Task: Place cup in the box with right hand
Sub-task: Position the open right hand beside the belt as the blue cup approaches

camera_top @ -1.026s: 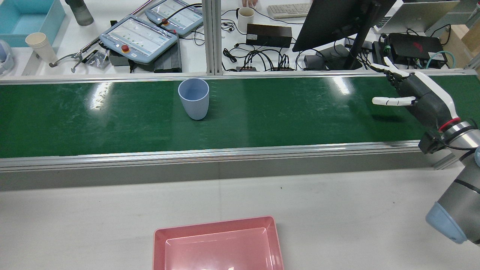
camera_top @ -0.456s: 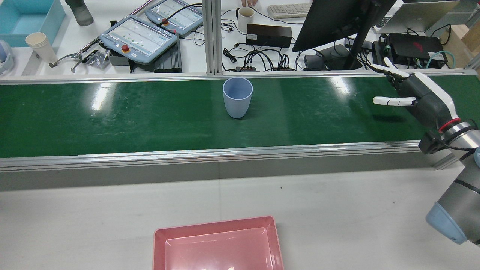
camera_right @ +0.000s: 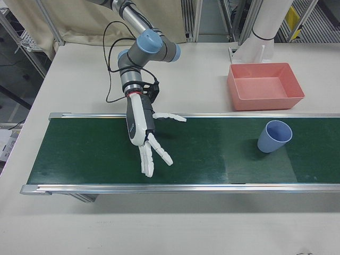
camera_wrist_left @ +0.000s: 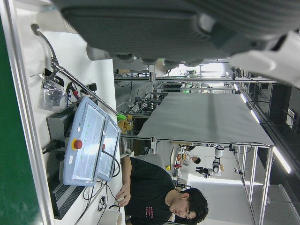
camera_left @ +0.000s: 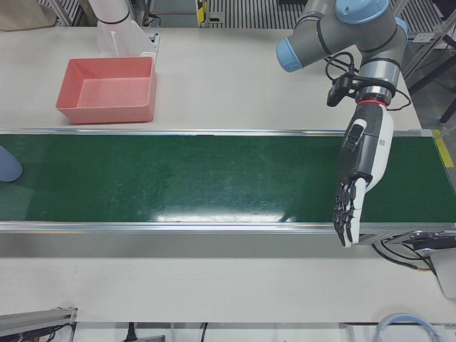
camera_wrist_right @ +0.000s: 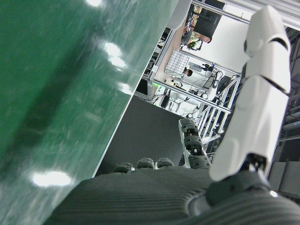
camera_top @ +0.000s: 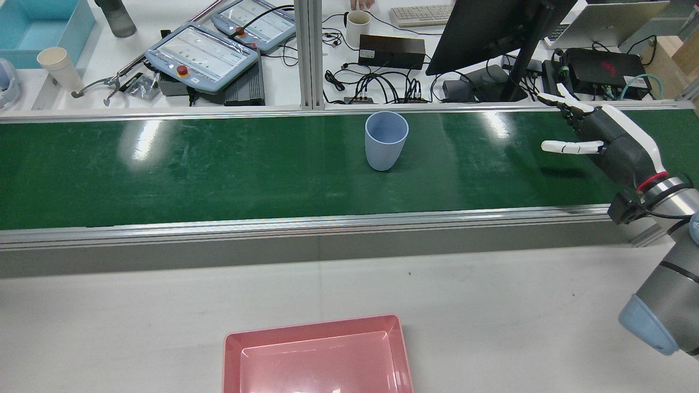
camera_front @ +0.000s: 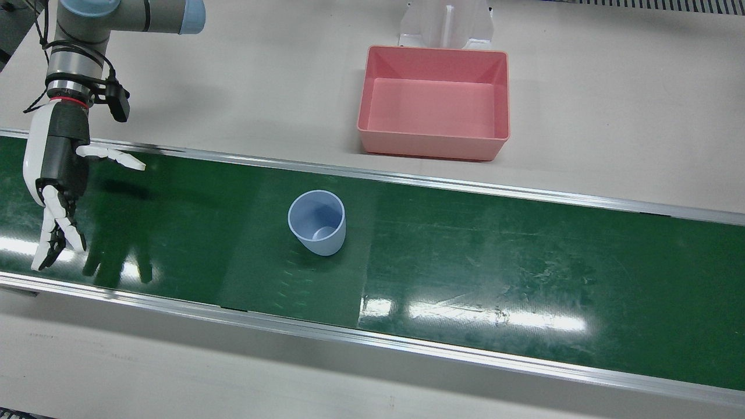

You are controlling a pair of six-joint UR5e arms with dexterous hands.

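On the green belt (camera_top: pixel 218 174), blue cup (camera_top: pixel 386 140) upright, well apart from right robot hand (camera_top: pixel 600 143), fingers spread, empty.

- A pale blue cup (camera_top: pixel 386 140) stands upright on the green belt (camera_top: pixel 218 169), midway across its width.
- The right hand (camera_top: pixel 598 142) hovers over the belt's right end, well apart from the cup, fingers spread and holding nothing.
- A pink box (camera_top: pixel 317 357) sits on the white counter (camera_top: pixel 491 316) at the near edge.
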